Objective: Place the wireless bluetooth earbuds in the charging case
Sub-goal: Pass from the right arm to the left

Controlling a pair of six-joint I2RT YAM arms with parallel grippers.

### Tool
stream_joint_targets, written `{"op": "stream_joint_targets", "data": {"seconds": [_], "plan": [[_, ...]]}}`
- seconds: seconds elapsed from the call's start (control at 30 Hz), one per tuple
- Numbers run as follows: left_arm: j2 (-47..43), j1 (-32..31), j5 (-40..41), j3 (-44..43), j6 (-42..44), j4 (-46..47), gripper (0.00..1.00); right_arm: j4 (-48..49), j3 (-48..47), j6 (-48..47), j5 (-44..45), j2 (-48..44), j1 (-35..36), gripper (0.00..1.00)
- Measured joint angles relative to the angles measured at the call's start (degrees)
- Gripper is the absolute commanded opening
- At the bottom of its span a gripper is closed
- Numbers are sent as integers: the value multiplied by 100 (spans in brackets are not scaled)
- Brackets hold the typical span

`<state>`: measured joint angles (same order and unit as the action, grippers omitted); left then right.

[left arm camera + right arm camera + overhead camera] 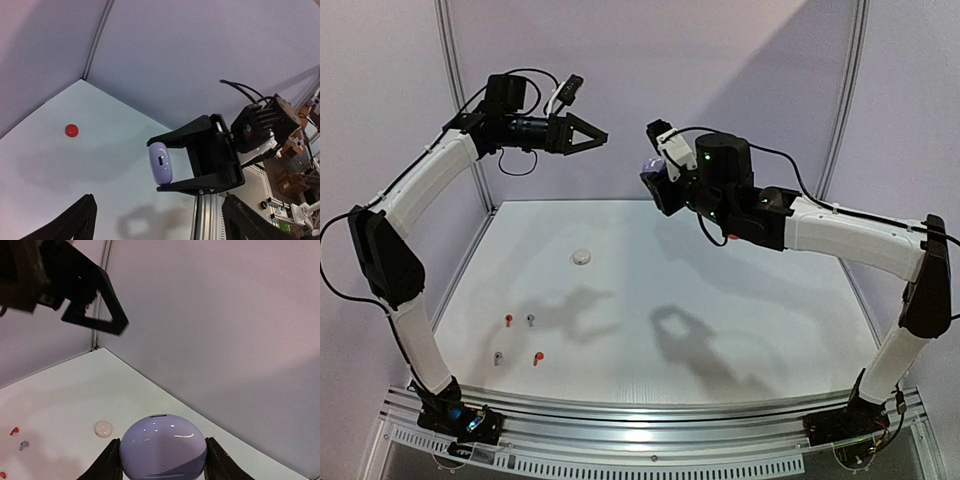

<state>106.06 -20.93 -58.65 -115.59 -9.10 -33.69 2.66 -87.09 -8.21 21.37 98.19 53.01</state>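
My right gripper (654,175) is shut on a round lavender charging case (650,168), closed, held high above the table's back; it also shows in the right wrist view (162,447) and the left wrist view (160,163). My left gripper (590,135) is open and empty, raised, facing the case with a gap between them. Two red-orange earbuds (508,319) (536,357) and two lavender-grey earbuds (530,320) (498,358) lie on the table at the front left. No white earbuds show.
A small round white case (581,257) lies on the table left of centre, also in the right wrist view (103,429). A round red case (71,130) lies near the back wall in the left wrist view. Walls enclose the back and sides.
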Motion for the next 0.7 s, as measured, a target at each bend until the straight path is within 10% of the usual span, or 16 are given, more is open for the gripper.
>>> {"op": "stream_joint_targets", "data": {"seconds": [0.7], "plan": [[-24, -516, -157, -168, 662, -525, 30, -149, -1088, -1475, 107, 570, 737, 21]]}}
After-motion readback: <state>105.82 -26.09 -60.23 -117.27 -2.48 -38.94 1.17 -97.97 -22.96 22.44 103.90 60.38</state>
